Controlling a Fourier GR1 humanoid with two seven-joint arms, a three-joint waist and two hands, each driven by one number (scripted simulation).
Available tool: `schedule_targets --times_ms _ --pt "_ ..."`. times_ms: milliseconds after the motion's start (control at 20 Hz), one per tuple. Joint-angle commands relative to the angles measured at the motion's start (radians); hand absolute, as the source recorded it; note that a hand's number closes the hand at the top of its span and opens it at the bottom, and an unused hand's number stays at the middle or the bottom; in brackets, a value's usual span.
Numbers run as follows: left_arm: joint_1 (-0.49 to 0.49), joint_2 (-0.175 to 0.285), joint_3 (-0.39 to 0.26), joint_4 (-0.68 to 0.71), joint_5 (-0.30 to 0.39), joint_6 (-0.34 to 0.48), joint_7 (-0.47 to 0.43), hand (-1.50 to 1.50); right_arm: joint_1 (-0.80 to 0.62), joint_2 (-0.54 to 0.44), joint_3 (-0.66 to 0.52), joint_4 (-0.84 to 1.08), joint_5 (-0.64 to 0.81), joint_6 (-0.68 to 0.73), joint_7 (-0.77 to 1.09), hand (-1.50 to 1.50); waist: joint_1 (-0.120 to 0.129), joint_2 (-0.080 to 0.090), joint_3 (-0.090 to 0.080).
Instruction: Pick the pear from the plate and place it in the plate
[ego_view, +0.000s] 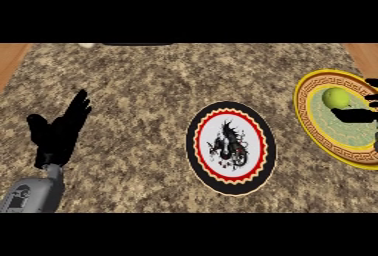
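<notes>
In the head view we count two plates, one pear and two hands. The pear (337, 97) lies on the gold-rimmed plate (304, 110) at the right edge. The black-rimmed plate (192, 142) sits at centre, apart from it, with bare counter (148, 90) to its left. The right hand (358, 115), mostly cut off at the right edge, seems to touch the pear; we cannot tell its grip. The left hand (55, 135) rests lower left, fingers (77, 107) straight.

plates: 2 (black-rimmed plate (192, 145) centre, gold-rimmed plate (328, 136) 3 o'clock) | pear (338, 96): 1 | hands: 2 (left hand (55, 135) 9 o'clock, right hand (358, 115) 3 o'clock)
</notes>
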Motion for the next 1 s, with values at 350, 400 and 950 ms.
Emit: schedule_targets --times_ms 350,400,950 --pt "0.059 -0.003 0.012 -0.038 -0.011 -0.005 -0.007 0.0 0.021 -0.008 -0.188 -0.236 -0.121 -0.058 -0.381 -1.5 -0.008 -0.009 0.0" --pt "0.049 0.003 0.019 -0.018 -0.006 -0.022 -0.014 0.0 0.045 0.055 -0.179 -0.279 -0.125 -0.095 -0.382 -1.5 -0.011 -0.007 0.0" --pt "0.058 -0.057 -0.029 -0.106 -0.059 0.032 0.044 0.0 0.256 0.047 -0.419 -0.5 -0.461 0.163 -0.3 -1.5 -0.005 -0.004 0.0"
